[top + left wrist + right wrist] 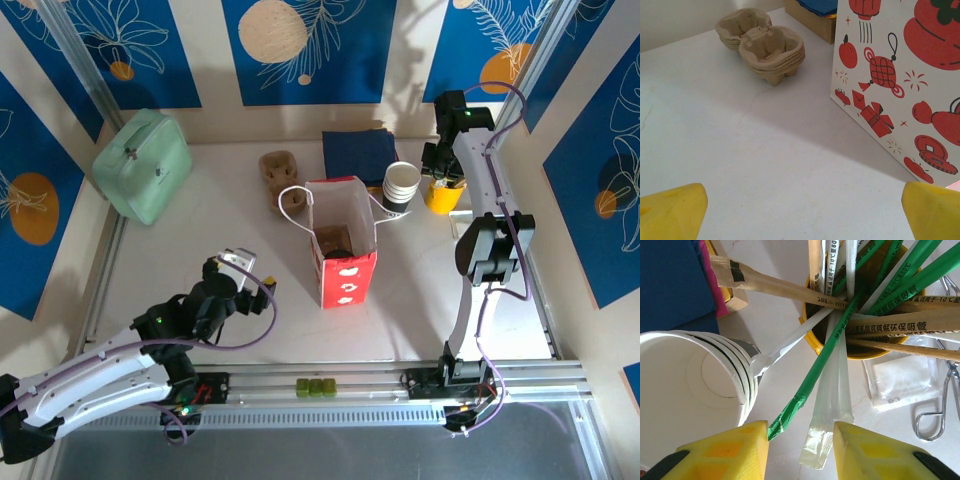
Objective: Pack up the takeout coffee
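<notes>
The takeout coffee [335, 240] is seen as a dark round lid inside the open red-and-white paper bag [347, 280], on a brown tray at its bottom; its cup wall is hidden; it is placed just to the right of the left tool [243, 266], and well to the left of and nearer than the right tool [800, 440]; the lid is turned upward, so the long axis is taken as upright; the left tool is held wide open and empty above the table [740, 150], beside the bag; the right tool is held partly open over a yellow holder [444, 197] filled with wrapped straws [832, 390] and chopsticks, straw ends lying loose in its gap; an empty stack of white cups [690, 385] is seen to its left.
</notes>
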Controlling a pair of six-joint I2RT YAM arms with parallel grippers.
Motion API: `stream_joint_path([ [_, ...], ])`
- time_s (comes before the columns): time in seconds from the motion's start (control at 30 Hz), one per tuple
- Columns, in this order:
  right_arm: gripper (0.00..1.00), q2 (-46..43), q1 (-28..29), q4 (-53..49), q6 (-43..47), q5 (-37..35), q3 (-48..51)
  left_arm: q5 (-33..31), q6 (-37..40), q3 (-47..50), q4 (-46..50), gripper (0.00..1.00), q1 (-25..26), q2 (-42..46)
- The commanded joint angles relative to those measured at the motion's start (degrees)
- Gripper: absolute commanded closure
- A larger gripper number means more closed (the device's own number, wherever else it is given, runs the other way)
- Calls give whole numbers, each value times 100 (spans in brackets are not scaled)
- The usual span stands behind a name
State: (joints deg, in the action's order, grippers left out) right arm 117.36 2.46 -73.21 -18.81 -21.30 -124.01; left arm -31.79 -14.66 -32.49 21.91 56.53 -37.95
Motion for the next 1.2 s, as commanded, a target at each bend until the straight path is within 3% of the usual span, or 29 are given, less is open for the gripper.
stream_joint_path([
  [0.0,61,153,-18,-132,95,-115,-220,-4,-59,-104,50,1,-12,58],
  [0.47,62,536,-88,-283,127,-236,-669,-20,-52,-109,57,1,-20,58],
  [1.17,84,401,-228,-343,76,-246,-716,-20,-2,-166,50,1,-27,16],
])
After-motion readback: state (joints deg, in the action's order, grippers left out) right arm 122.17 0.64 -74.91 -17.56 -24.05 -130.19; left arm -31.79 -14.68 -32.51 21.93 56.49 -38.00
